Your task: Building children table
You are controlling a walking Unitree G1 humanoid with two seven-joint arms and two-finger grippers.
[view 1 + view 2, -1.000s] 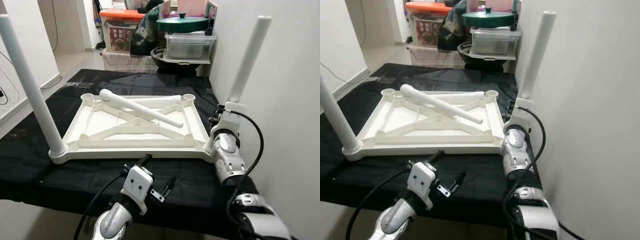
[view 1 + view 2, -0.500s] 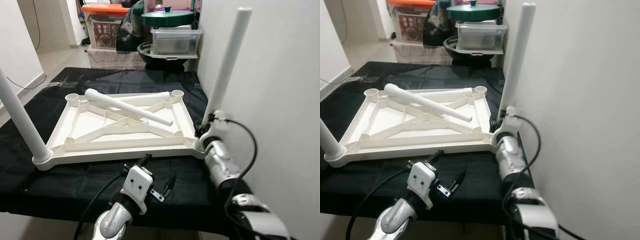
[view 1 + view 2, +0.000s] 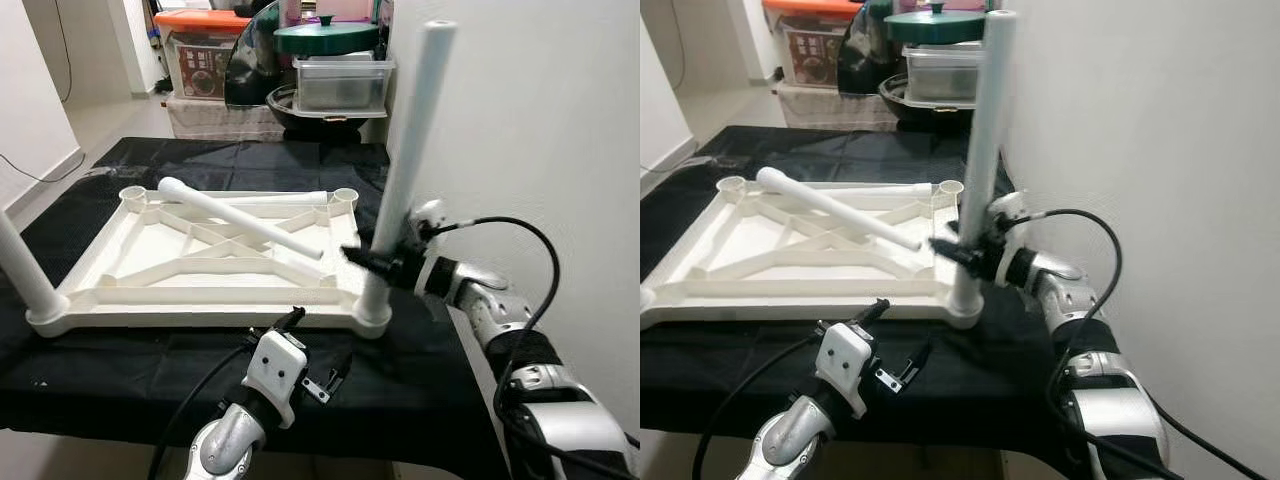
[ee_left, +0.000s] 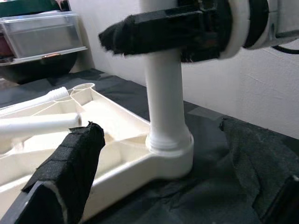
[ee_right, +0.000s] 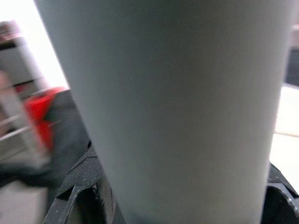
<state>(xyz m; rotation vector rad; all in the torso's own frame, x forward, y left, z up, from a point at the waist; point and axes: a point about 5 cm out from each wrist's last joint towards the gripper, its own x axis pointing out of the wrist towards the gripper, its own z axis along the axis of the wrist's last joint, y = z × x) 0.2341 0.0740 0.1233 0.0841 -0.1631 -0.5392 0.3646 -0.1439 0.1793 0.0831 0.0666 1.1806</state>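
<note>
The white table top (image 3: 200, 300) lies upside down on a black cloth. One white leg (image 3: 410, 140) stands upright in its front right corner socket. My right gripper (image 3: 372, 262) comes in level from the right and is shut on this leg just above the socket; the right wrist view shows the leg (image 5: 177, 107) close up between the fingers. A second leg (image 3: 22, 265) stands in the front left corner. A loose leg (image 3: 240, 215) lies slantwise across the ribs. My left gripper (image 3: 315, 345) hovers open, low before the front edge, facing the right corner socket (image 4: 170, 149).
A white wall (image 3: 540, 120) runs close along the right side. Behind the table stand a clear box (image 3: 345, 85) under a green lid and an orange-lidded crate (image 3: 205, 50). Both back corner sockets (image 3: 345, 195) stand without legs. Bare floor (image 3: 110, 120) lies at back left.
The camera has shifted, sliding the scene leftward. My right gripper has swung from pointing forward at the front right leg to pointing left across it, fingers round the leg. The left gripper has stayed put.
</note>
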